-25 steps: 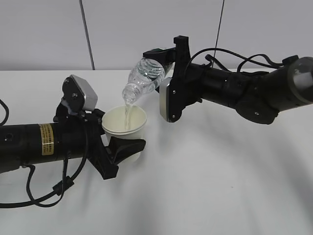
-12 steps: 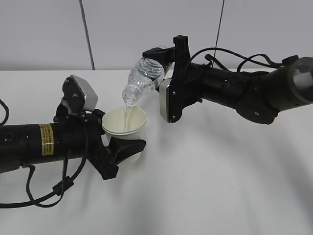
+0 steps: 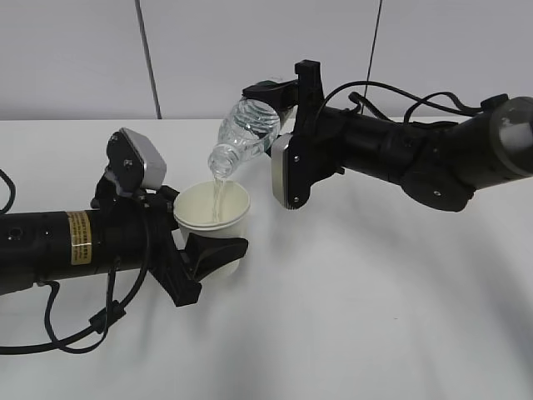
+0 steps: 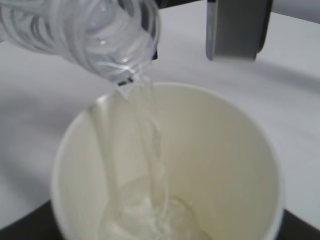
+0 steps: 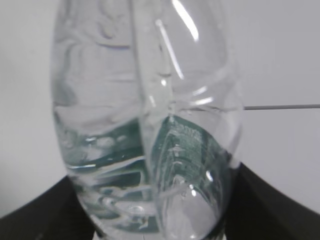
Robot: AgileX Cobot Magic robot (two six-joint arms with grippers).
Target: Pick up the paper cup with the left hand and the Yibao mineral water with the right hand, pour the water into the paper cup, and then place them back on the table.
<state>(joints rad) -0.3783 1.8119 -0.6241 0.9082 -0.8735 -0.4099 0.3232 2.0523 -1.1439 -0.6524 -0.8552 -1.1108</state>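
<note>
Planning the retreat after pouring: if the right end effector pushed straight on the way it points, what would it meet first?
Nothing close: the right end effector, shut on the Yibao mineral water, points left above the paper cup; past the bottle, the way looks free, though depth is unclear.

Running behind the table: a pale grey wall, split by a dark vertical seam on the left and a thin dark line further right. Catching soft, even light, with faint grey shadows falling across the white tabletop.
</note>
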